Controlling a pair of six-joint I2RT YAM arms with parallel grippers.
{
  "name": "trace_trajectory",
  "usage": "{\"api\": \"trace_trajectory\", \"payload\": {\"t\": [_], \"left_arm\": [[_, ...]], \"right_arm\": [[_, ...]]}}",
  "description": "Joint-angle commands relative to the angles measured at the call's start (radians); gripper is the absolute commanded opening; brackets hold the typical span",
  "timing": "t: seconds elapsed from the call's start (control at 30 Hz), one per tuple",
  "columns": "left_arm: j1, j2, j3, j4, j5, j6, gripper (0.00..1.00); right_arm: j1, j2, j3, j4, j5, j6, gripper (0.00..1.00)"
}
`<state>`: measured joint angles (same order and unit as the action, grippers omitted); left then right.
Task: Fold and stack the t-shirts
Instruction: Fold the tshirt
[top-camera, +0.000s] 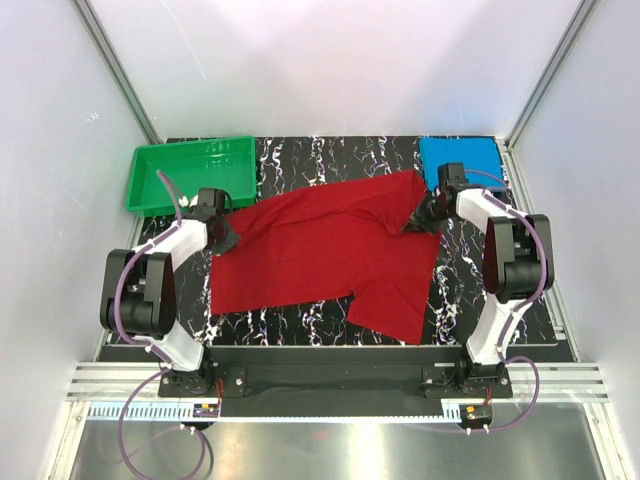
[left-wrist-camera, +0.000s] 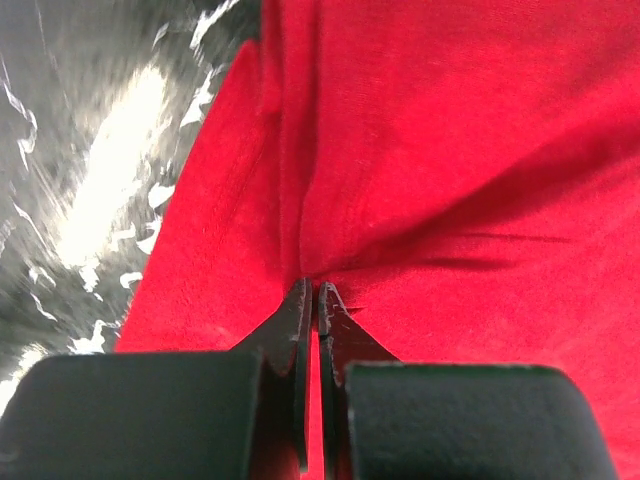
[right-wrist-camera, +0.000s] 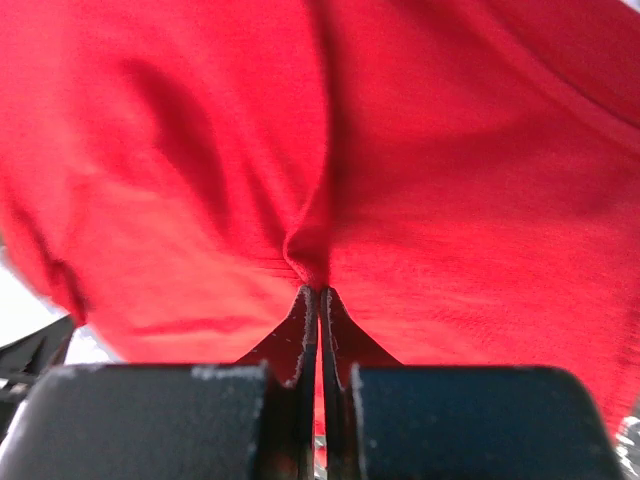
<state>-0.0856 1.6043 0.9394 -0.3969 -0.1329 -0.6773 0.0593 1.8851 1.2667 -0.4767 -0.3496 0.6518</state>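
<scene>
A deep red t-shirt (top-camera: 320, 255) lies spread across the black marbled table (top-camera: 300, 325), one sleeve pointing toward the near edge. My left gripper (top-camera: 224, 236) is shut on the shirt's left edge; in the left wrist view the cloth (left-wrist-camera: 420, 150) is pinched between the fingertips (left-wrist-camera: 297, 300). My right gripper (top-camera: 417, 224) is shut on the shirt's far right part, where a fold of red fabric (right-wrist-camera: 310, 250) bunches at the fingertips (right-wrist-camera: 334, 310). A bright blue tray lies at the far right corner behind the right gripper.
A green plastic tray (top-camera: 190, 172) stands at the far left of the table, just behind the left gripper. White walls close in the sides and back. Bare marbled surface shows along the near edge and at far centre (top-camera: 330, 160).
</scene>
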Motion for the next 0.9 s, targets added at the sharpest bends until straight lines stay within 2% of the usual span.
{"api": "trace_trajectory", "payload": {"t": [0.0, 0.17, 0.43, 0.67, 0.87], "left_arm": [[0.021, 0.037, -0.025, -0.054, 0.016, -0.168, 0.00], [0.029, 0.045, -0.079, -0.094, 0.003, -0.223, 0.00], [0.040, -0.033, -0.161, -0.195, -0.060, -0.283, 0.00], [0.041, -0.317, -0.388, -0.247, -0.065, -0.343, 0.00], [0.044, -0.567, -0.465, -0.348, -0.051, -0.305, 0.00]], "right_arm": [[0.001, 0.029, -0.012, -0.089, 0.066, -0.009, 0.00], [0.002, 0.043, -0.058, -0.157, 0.139, 0.000, 0.00], [0.005, -0.086, -0.242, -0.181, 0.210, 0.045, 0.00], [0.005, -0.282, -0.423, -0.198, 0.189, 0.066, 0.00], [0.004, -0.406, -0.516, -0.240, 0.161, 0.063, 0.00]]}}
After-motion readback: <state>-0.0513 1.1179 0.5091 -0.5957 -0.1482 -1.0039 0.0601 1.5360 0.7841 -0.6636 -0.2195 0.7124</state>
